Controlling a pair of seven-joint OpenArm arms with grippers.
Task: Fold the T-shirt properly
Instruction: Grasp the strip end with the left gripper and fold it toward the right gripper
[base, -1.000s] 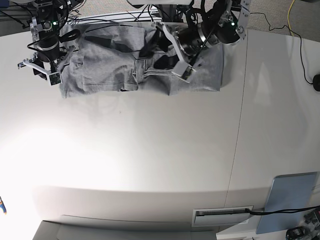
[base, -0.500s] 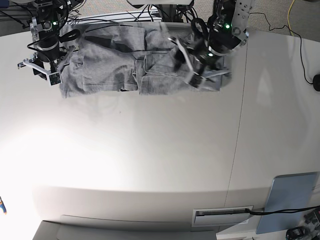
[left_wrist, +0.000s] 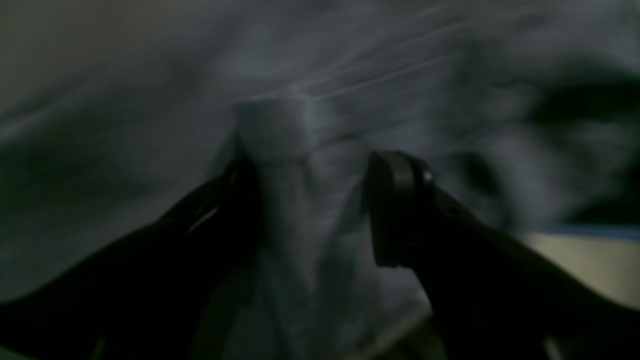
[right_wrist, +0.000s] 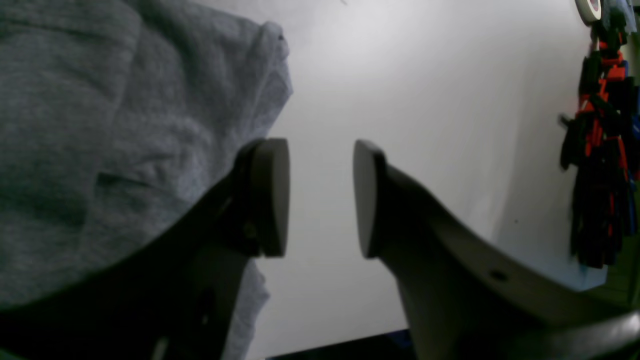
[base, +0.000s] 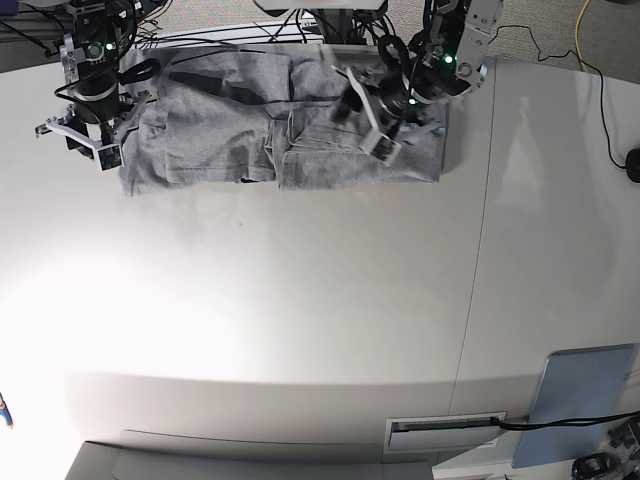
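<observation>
The left gripper (base: 366, 118) stands over the right half of the T-shirt (base: 220, 130), and in its wrist view the two dark fingers (left_wrist: 395, 210) are parted with a raised ridge of grey cloth between them; the picture is dark and blurred, so it cannot be told whether the fingers press this ridge or only stand on both sides of it. Compared with one second ago, this gripper has swung from about the middle of the shirt toward 3 o'clock and then a little back toward 10 o'clock, and the cloth under it now lies flatter and more square at its 3 o'clock edge. This probably means that the arm is smoothing or arranging one fold, not finishing the task, because the shirt is still a wide wrinkled band. The right gripper (right_wrist: 320, 197) has not moved in that time; its dark pads (right_wrist: 272, 195) are apart and hold nothing, with bare table (base: 300, 330) between them and the shirt's edge just beside, at 9 o'clock of the gap. The shirt lies at the 12 o'clock edge of the table. Counted: one T-shirt, two grippers, one table.
</observation>
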